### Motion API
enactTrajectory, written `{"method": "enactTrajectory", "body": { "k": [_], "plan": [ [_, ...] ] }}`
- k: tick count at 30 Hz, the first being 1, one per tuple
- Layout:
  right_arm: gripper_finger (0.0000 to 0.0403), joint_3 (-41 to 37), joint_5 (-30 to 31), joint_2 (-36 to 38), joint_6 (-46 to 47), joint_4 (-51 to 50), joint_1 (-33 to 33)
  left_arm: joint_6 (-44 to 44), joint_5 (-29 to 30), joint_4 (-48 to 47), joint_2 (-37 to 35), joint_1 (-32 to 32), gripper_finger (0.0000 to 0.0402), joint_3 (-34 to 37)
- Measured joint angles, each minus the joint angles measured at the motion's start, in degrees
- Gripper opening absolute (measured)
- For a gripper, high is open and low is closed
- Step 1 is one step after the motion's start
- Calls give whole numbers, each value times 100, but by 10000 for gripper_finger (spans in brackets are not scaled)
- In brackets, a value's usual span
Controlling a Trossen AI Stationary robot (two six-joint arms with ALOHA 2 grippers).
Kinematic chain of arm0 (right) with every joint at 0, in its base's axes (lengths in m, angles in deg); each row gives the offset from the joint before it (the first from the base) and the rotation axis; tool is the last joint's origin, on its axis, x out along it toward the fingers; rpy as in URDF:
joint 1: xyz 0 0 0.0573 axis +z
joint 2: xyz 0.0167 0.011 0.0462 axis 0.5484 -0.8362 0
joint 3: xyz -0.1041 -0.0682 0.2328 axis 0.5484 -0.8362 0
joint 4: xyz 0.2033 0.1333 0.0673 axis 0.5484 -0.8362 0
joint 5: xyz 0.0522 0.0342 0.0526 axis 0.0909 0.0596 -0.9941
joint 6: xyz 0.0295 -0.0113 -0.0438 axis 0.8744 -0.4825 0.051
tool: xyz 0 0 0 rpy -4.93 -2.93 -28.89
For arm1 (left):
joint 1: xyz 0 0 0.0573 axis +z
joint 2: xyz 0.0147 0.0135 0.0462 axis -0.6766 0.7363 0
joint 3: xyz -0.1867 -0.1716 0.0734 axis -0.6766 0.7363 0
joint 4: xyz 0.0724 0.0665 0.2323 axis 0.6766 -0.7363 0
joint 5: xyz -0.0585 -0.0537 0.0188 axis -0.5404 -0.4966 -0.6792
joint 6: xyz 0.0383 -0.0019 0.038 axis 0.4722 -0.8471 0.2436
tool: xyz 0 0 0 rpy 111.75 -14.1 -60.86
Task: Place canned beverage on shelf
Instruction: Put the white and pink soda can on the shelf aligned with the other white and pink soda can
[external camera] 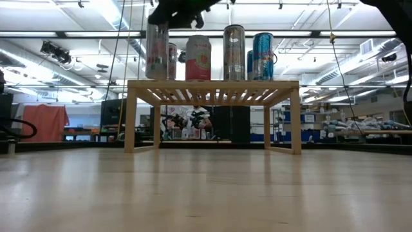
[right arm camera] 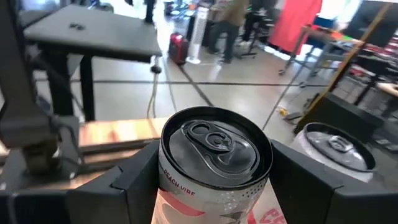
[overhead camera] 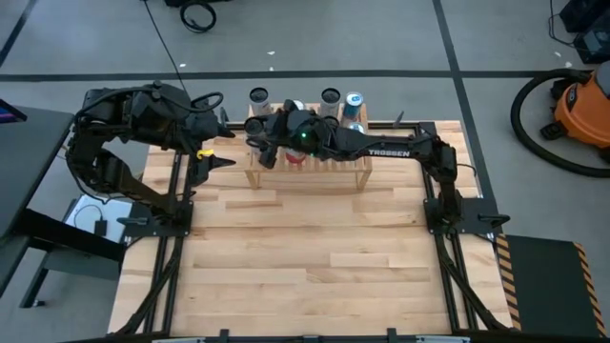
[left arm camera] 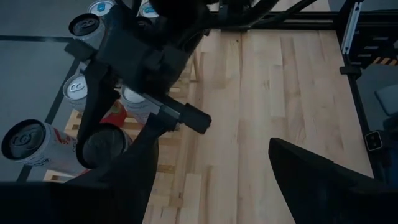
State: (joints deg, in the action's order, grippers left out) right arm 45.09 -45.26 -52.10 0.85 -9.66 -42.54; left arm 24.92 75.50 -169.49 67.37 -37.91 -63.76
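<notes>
My table (overhead camera: 315, 257) is pale wood planks, and the shelf (external camera: 212, 96) stands on it near the far edge. On the shelf's slatted top stand several cans (external camera: 235, 55) upright, in two rows, close together.

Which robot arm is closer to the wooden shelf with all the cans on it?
The right one. The right gripper is over the shelf, its fingers around a can. The left gripper waits beside the shelf's left end.
</notes>
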Motion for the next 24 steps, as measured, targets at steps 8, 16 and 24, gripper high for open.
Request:
{"method": "enactTrajectory", "body": {
  "k": [8, 16, 24],
  "plan": [
    [263, 8, 801, 18, 364, 10, 138, -2, 0, 0, 0, 0, 307, 0],
    [263, 8, 909, -18, 491, 4, 254, 0, 0, 0, 0, 0, 307, 0],
    [263, 8, 851, -26, 555, -126, 241, 0, 0, 0, 0, 0, 307, 0]
  ]
}}
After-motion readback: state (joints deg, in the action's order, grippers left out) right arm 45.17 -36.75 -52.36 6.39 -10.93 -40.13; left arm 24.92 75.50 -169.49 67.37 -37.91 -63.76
